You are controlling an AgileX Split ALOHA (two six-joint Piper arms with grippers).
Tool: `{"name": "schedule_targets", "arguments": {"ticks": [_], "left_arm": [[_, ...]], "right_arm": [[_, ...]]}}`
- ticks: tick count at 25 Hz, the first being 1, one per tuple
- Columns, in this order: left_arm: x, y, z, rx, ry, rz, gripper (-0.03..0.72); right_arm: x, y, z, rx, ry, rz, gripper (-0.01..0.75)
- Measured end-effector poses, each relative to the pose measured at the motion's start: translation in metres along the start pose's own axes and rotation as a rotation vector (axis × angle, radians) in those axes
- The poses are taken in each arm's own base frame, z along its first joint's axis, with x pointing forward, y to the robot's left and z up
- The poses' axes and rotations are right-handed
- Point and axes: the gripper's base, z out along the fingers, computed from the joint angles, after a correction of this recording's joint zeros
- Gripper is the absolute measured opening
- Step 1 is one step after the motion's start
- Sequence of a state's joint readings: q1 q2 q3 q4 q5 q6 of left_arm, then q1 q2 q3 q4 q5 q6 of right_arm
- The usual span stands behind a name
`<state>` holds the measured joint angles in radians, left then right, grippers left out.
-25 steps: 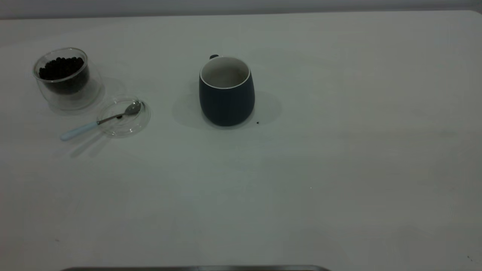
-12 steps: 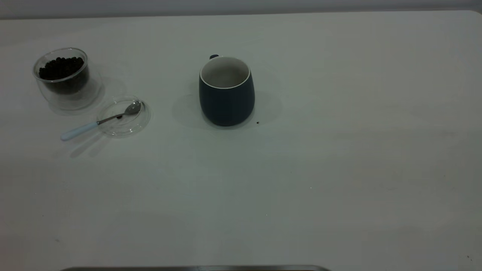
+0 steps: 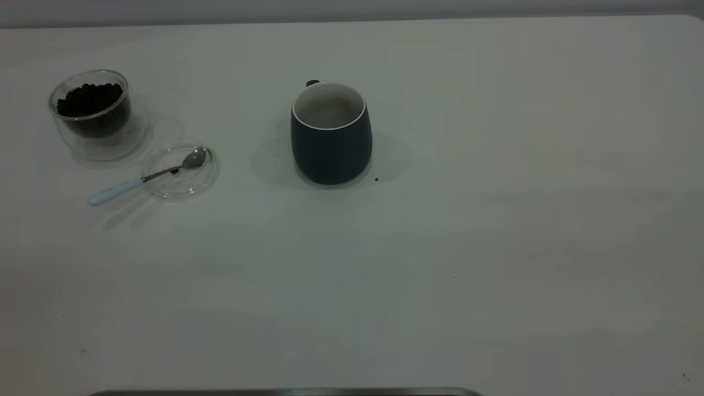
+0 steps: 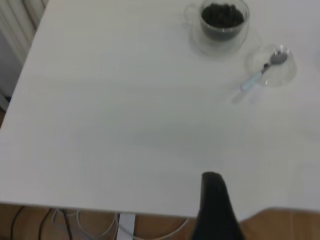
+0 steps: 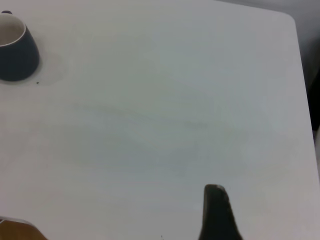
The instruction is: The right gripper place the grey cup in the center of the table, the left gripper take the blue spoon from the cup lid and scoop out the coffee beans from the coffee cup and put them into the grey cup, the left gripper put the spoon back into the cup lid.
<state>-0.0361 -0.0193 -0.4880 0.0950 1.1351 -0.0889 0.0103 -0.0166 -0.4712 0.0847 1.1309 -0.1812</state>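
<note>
white tabletop (image 3: pixel 495 220) carries all items. grey cup (image 3: pixel 331 135) stands mid-tabletop: placement done. blue spoon (image 3: pixel 146 177) rests in cup lid (image 3: pixel 180 170) near the left edge, beside coffee cup (image 3: pixel 96 113) holding coffee beans (image 3: pixel 88 99). scooping looks complete or unstarted; cannot tell. left hand (image 4: pixel 215 210) and right hand (image 5: pixel 217 212) grip nothing; opening cannot be told.

Only a dark tip of the left tool (image 4: pixel 215 207) and right tool (image 5: pixel 217 212) showing, cut off at frame edge; grey cup (image 5: pixel 15 47) half cropped.

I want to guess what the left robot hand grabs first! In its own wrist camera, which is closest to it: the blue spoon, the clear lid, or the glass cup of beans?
From the left gripper:
1. blue spoon, handle end nearest.
2. cup lid, under the spoon's bowl.
3. coffee cup, beyond both.
</note>
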Motion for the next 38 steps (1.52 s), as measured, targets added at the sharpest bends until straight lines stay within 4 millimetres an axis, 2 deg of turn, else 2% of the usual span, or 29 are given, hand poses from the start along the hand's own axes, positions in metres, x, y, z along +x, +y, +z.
{"name": "schedule_targets", "arguments": {"ticks": [8, 38], "left_arm": [[0.0007, -0.0073, -0.0003, 0.081, 0.004, 0.085, 0.586], [0.0007, -0.0075, -0.0003, 0.083, 0.004, 0.089, 0.586]], "right_arm": [[0.0, 0.0, 0.0, 0.0, 0.0, 0.0, 0.461], [0.0, 0.0, 0.0, 0.0, 0.0, 0.0, 0.461]]}}
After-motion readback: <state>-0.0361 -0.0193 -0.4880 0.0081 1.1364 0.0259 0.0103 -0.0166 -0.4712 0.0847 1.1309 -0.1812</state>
